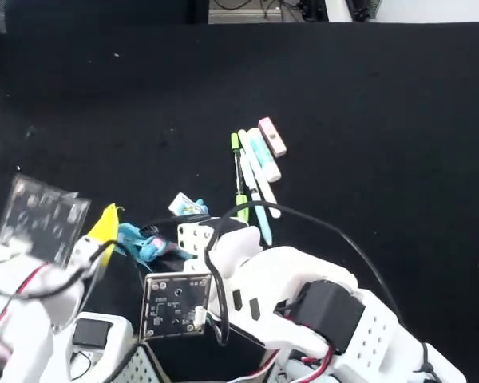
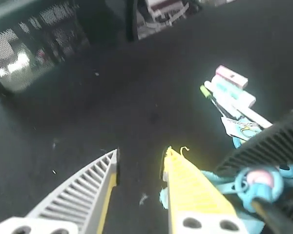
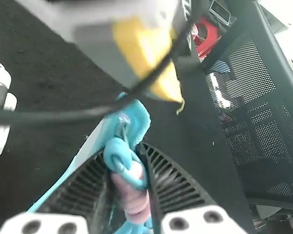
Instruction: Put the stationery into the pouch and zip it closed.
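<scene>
Turquoise fabric pouch (image 1: 148,241) hangs crumpled near the arms. Just left of it, the left gripper (image 2: 139,156) is part open, empty. On it, the right gripper (image 3: 136,151) is clamped on its pink-tagged edge. Right of it, well apart, lie white and green pens (image 1: 254,179). The danger is that a one-sided pull drags the pouch with its mouth collapsed.

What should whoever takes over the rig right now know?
Left gripper: open, empty, beside the pouch.
Right gripper: shut on one end of the pouch.
Pens and eraser: lying loose together on the table, beyond the pouch.
Done: pouch is held; I cannot tell whether it is unzipped.
Left: put the pens and eraser into the pouch, then zip it closed.
</scene>
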Robot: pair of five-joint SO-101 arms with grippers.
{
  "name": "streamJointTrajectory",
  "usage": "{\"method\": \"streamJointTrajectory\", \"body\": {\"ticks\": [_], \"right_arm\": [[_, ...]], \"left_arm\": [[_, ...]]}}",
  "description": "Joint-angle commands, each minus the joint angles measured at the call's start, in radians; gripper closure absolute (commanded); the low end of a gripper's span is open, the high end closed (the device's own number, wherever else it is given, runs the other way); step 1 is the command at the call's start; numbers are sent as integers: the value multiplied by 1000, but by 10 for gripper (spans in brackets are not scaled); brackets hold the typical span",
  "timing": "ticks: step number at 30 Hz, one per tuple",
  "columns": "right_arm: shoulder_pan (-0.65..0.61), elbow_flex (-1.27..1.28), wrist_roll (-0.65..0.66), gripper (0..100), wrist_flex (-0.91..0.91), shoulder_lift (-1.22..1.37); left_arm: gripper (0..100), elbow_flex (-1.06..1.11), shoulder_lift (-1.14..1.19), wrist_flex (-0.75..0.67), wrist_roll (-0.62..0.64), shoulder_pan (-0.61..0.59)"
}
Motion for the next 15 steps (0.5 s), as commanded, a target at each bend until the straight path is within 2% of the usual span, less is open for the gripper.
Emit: {"method": "streamJointTrajectory", "body": {"ticks": [1,9,15], "right_arm": [[-5,82,0,988,6,8],[-3,82,2,988,5,12],[-2,128,2,988,-75,12]], "left_arm": [[837,30,49,5,-9,5],[836,64,11,8,-6,-5],[836,88,-81,8,-26,5]]}}
